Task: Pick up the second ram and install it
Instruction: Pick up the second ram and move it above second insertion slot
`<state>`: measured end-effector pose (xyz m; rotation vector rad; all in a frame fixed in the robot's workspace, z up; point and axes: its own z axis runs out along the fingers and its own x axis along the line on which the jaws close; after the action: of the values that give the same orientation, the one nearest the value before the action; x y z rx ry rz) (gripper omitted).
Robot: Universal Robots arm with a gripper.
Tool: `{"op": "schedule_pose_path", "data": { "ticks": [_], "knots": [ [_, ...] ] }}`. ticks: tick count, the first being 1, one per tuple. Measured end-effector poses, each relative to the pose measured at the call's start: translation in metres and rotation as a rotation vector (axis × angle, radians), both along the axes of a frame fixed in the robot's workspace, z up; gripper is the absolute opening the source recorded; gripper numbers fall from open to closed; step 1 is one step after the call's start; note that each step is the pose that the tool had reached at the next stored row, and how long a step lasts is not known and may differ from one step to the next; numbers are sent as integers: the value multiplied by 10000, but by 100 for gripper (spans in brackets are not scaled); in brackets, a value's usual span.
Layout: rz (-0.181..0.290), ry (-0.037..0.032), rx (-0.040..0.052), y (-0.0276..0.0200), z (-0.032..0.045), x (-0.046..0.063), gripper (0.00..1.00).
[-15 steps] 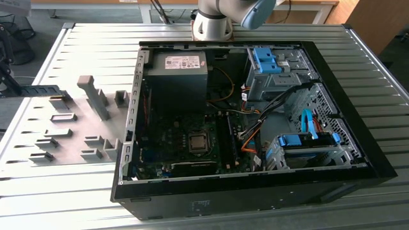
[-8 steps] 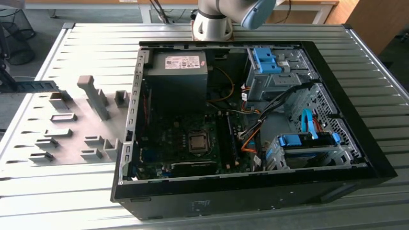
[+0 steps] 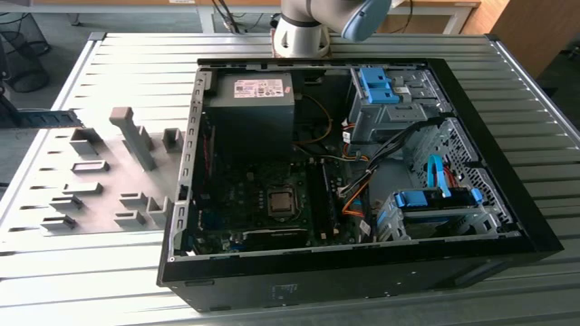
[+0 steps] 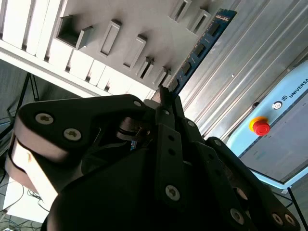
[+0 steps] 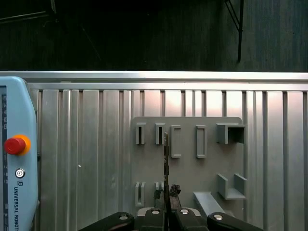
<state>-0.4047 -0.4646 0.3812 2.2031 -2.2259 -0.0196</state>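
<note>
At the exterior view's left, a grey fixture plate (image 3: 109, 178) with raised slotted blocks lies on the ribbed metal counter (image 3: 136, 68). In both wrist views my gripper (image 5: 166, 195) is closed tight on the second ram (image 5: 166, 159), with its black fingers (image 4: 166, 139) pinching one end of the stick. In the first wrist view I see the ram edge-on, as a thin line reaching out from me across the plate between two of its slots. In the second wrist view its blue-green board with small dark chips runs away from me past a row of slotted blocks. I cannot tell whether its far end touches the plate. A pale blue pendant (image 5: 17, 192) with a red button (image 5: 14, 144) sits apart from the plate, with bare ribs of the counter between them.

Moving right in the exterior view, the open black computer case (image 3: 363, 278) takes the middle of the frame. In its left half a dark power supply (image 3: 249, 115) sits in the upper part, and the motherboard (image 3: 244, 197) with its square processor socket (image 3: 281, 202) sits below. Further right come orange and black cables (image 3: 354, 197). Beyond them are an upper blue bracket (image 3: 376, 85) and a lower blue bracket (image 3: 435, 199). My arm's base (image 3: 303, 30) stands at top centre, behind the case.
</note>
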Motion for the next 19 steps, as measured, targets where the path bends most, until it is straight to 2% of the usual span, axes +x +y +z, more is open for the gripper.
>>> {"op": "schedule_pose_path", "data": {
  "ticks": [13, 19],
  "knots": [
    [-1, -1, 0, 0, 171, 0, 14],
    [0, 0, 0, 0, 288, 0, 14]
  ]
}}
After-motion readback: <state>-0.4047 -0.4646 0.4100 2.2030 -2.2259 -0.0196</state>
